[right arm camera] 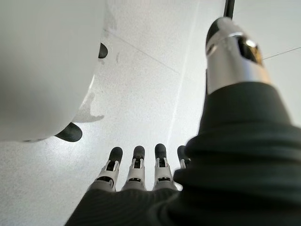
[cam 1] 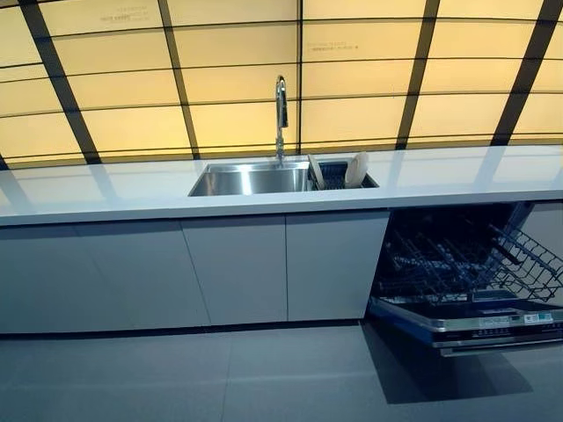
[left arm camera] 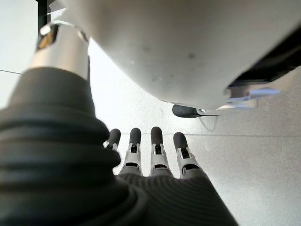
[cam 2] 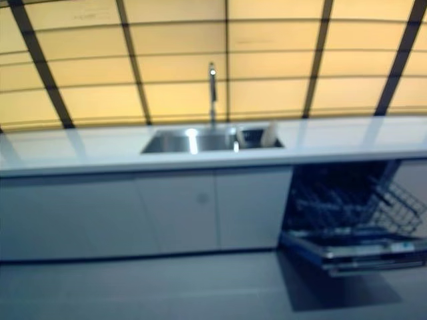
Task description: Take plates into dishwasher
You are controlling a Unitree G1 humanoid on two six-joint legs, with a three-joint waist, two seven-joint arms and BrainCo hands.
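With both the left robot hand and right robot hand hanging straight-fingered and empty, the robot should walk up to the plates racked beside the sink, avoiding the dishwasher door.

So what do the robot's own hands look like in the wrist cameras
Both look alike. The left hand has silver fingers with rounded dark tips in a row, above a dark ribbed cover over the back and wrist. A shiny silver thumb stands apart. The right hand matches it. No markings show on either.
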